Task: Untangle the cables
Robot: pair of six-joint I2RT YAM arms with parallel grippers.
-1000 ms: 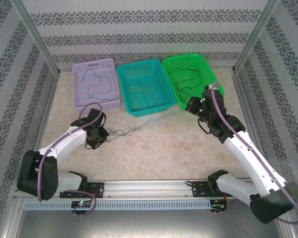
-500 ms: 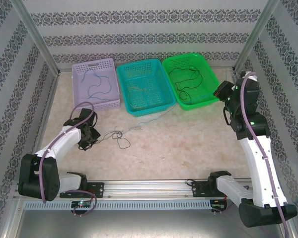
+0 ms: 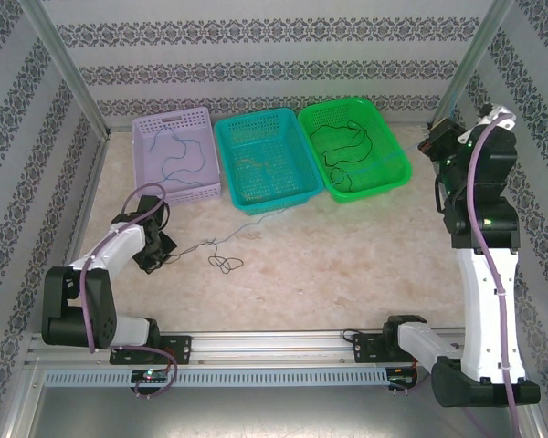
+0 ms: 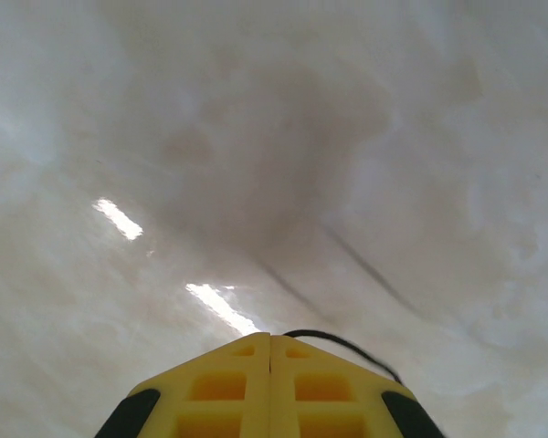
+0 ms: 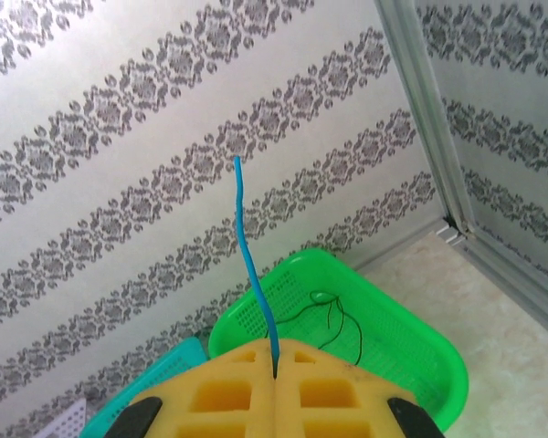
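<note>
My left gripper (image 3: 164, 255) sits low over the table at the left, shut on a thin black cable (image 4: 347, 345) that leaves its tips (image 4: 270, 336) to the right. That wire runs to a small knot of cables (image 3: 224, 263) on the table, and one strand (image 3: 247, 226) leads on towards the teal basket (image 3: 256, 119). My right gripper (image 3: 433, 139) is raised high at the right, shut on a blue cable (image 5: 248, 255) whose end sticks up from its tips (image 5: 274, 347).
A lavender basket (image 3: 169, 117) holds a blue wire (image 3: 178, 157). The teal basket holds a yellowish wire (image 3: 260, 166). A green basket (image 3: 342, 103) holds a black wire (image 3: 347, 141). Patterned walls and metal posts (image 3: 457, 78) close in the table.
My right arm has swung up and to the right, away from the green basket's front corner. The left gripper has drawn back to the left, and the knot has shifted and loosened.
</note>
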